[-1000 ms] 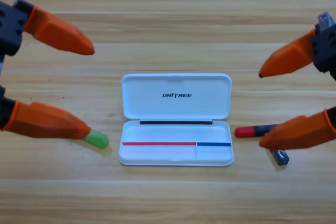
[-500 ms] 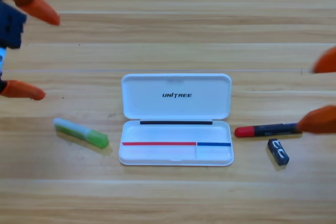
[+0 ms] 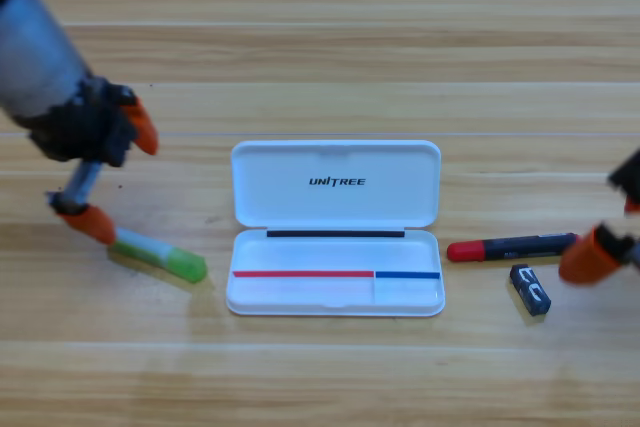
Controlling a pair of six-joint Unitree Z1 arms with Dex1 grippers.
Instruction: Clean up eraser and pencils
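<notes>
The green pencil (image 3: 160, 254) lies slanted on the table left of the open white case (image 3: 300, 297). My left gripper (image 3: 115, 175) has come down from the upper left and is open, its lower jaw at the pencil's white end and its upper jaw well above it. The red-ended black pencil (image 3: 510, 246) lies level just right of the case. The small dark eraser (image 3: 531, 289) sits below that pencil's black end. My right gripper (image 3: 596, 253) shows at the right edge, partly cut off, its orange tip beside the pencil's black end and above right of the eraser.
The case's lid (image 3: 335, 162) lies flat toward the back, and its tray faces up toward the front. The grey left arm (image 3: 30, 47) crosses the upper left corner.
The left gripper dropped from the upper left edge to the green pencil's white end. The right gripper shifted lower at the right edge, close to the red pencil's black end. Pencils, eraser and case stayed put.
</notes>
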